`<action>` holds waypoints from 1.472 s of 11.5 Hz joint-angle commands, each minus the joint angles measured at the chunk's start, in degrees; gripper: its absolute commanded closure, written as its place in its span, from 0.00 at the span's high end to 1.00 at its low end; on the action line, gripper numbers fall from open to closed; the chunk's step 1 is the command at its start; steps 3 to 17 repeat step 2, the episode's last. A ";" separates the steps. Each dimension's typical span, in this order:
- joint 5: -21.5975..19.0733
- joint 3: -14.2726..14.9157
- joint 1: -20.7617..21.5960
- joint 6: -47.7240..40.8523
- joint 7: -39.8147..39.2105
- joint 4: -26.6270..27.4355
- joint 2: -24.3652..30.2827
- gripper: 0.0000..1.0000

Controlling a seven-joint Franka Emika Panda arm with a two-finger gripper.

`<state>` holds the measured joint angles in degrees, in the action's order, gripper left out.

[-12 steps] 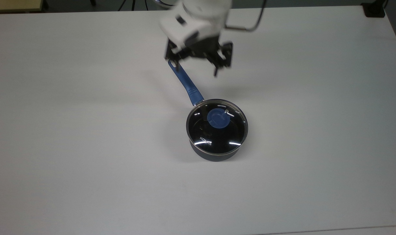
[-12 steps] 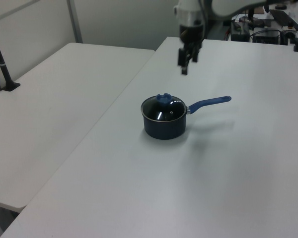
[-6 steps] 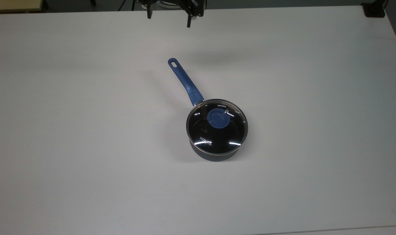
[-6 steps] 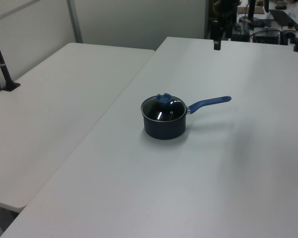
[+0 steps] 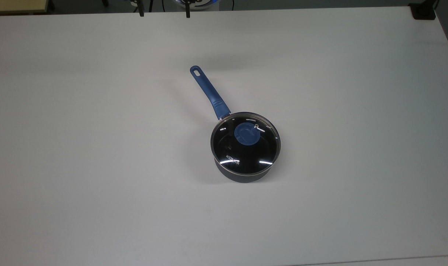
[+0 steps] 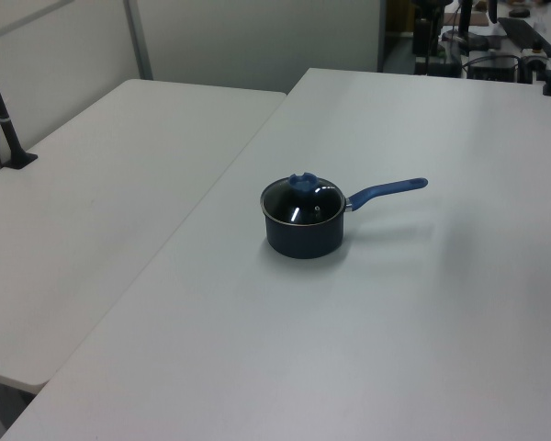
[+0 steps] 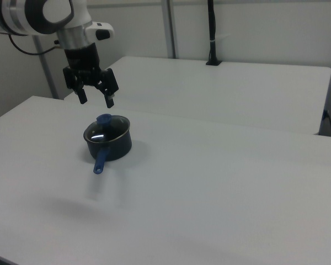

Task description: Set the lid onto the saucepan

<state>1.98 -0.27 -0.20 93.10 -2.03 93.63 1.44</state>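
The saucepan (image 5: 242,171) stands near the middle of the white table (image 5: 98,147), its slim blue handle (image 5: 209,90) pointing to the top view's upper left. The glass lid (image 5: 231,149) with its blue knob (image 5: 247,134) lies flat on the pan's rim and covers it. The saucepan (image 7: 111,148) and lid (image 7: 113,128) appear again in the right view, and the saucepan (image 6: 303,237) in the left view. My gripper (image 7: 95,100) hangs open and empty, well above the table and apart from the pan. At the top view's top edge the gripper (image 5: 164,13) shows by its fingertips (image 5: 187,14).
A second white table (image 6: 110,184) adjoins in the left view's left, with a black clamped post (image 6: 4,110) on it. Dark equipment (image 6: 496,55) crowds the far end beyond the table. A black object (image 5: 423,11) sits at the top view's top right corner.
The gripper has risen and drawn back from over the pan's handle to the top view's top edge, drifting left. The lid and saucepan have not moved.
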 commanded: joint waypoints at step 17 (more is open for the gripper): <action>-1.10 0.10 -0.41 3.66 -0.96 2.70 1.64 1.00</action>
